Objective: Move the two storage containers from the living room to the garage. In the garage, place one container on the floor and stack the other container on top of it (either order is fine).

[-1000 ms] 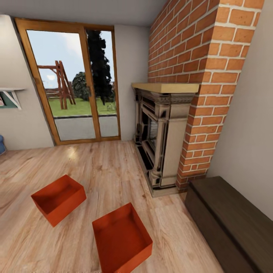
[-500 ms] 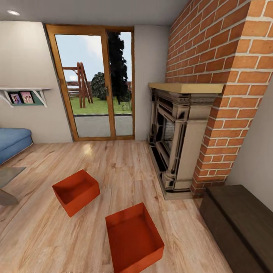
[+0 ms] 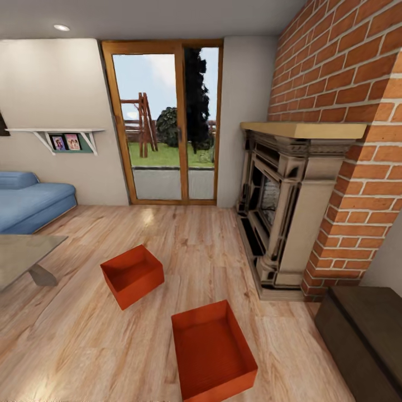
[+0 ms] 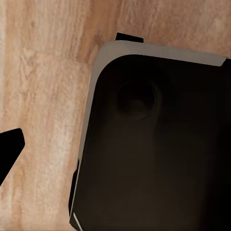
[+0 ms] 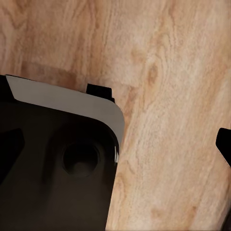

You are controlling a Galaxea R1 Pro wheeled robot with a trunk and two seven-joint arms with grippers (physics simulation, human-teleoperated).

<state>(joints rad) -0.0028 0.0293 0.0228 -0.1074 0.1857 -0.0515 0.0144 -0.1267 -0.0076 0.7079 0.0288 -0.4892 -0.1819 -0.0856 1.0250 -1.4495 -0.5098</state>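
Two storage containers sit open and empty on the light wood plank floor (image 3: 72, 346) of the living room. One container (image 3: 212, 349) is near, low in the head view; the other (image 3: 132, 274) lies farther off to its left, turned at an angle. The left wrist view looks down at the planks and my dark rounded base (image 4: 154, 144), with one black fingertip (image 4: 9, 149) of the left gripper (image 4: 115, 149) at the picture's edge. The right gripper (image 5: 115, 149) likewise hangs over my base (image 5: 53, 163) and the planks, its fingertip (image 5: 224, 144) far out at the edge. Both grippers hold nothing.
A stone fireplace (image 3: 285, 223) in a brick chimney stands right of the containers, with a dark wooden bench (image 3: 365, 335) at the near right. Wood-framed glass doors (image 3: 164, 125) are straight ahead. A blue sofa (image 3: 30, 204) and a glass table (image 3: 22, 254) are on the left.
The camera has swung left, so the whole picture has shifted right; the sofa, wall shelf and glass table have come further into view. The containers keep their places on the floor.
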